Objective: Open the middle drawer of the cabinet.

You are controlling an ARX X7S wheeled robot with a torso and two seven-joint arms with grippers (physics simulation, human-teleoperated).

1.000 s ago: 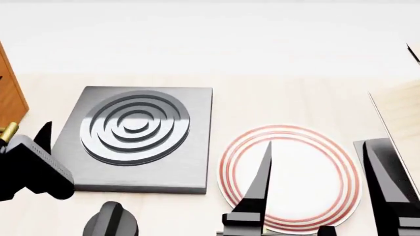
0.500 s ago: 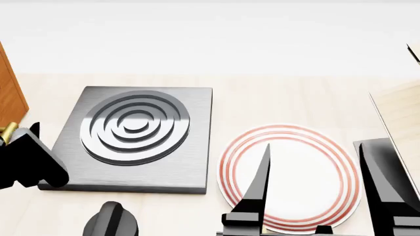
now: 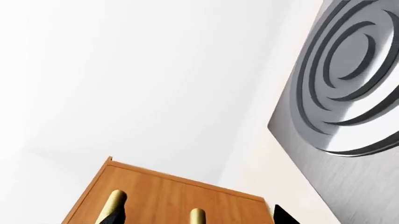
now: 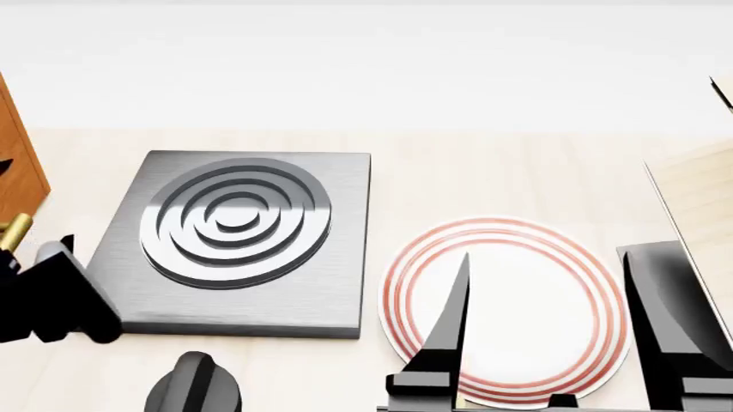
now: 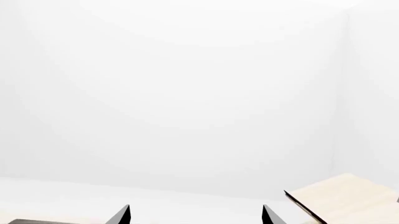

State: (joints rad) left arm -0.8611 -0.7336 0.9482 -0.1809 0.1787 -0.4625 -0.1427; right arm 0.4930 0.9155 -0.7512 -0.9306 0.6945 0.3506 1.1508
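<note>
The orange-brown cabinet (image 3: 168, 196) fills the near part of the left wrist view, and only its edge (image 4: 19, 167) shows at the far left of the head view. Two brass bar handles show end-on, one (image 3: 197, 216) between my left fingertips and another (image 3: 115, 200) beside one fingertip. I cannot tell which of them belongs to the middle drawer. My left gripper (image 3: 199, 219) is open, its jaws wide apart and clear of the handle. In the head view it (image 4: 51, 300) sits next to a brass handle (image 4: 14, 230). My right gripper (image 5: 195, 215) is open and holds nothing.
A black hotplate (image 4: 235, 232) with raised rings lies just right of the cabinet. A white plate (image 4: 504, 305) with red rim rings sits under my right gripper's fingers (image 4: 449, 330). A pale wooden rack (image 4: 699, 202) stands at the right edge.
My left gripper has shifted slightly by the cabinet's handle, first a little left and up, then back down. The right arm has barely moved.
</note>
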